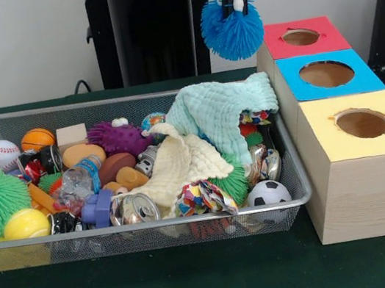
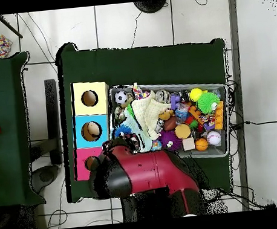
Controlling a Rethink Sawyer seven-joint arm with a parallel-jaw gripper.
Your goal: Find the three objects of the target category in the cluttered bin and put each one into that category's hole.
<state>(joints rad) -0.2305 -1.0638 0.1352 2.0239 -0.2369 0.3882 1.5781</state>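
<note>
Wire bin in front, fingers pinching blue puffball aloft

Blue puffball, red-surround hole

1. Red/black arm reached up from bottom edge; its head covered the bin's lower-left corner & part of the red-surround hole.
2. Wire bin sat on green table, just right of the box row.
3. Box row, top to bottom: yellow hole, blue hole, red.
4. Bin held pale cloths, soccer ball, baseball, green spiky ball.
</note>
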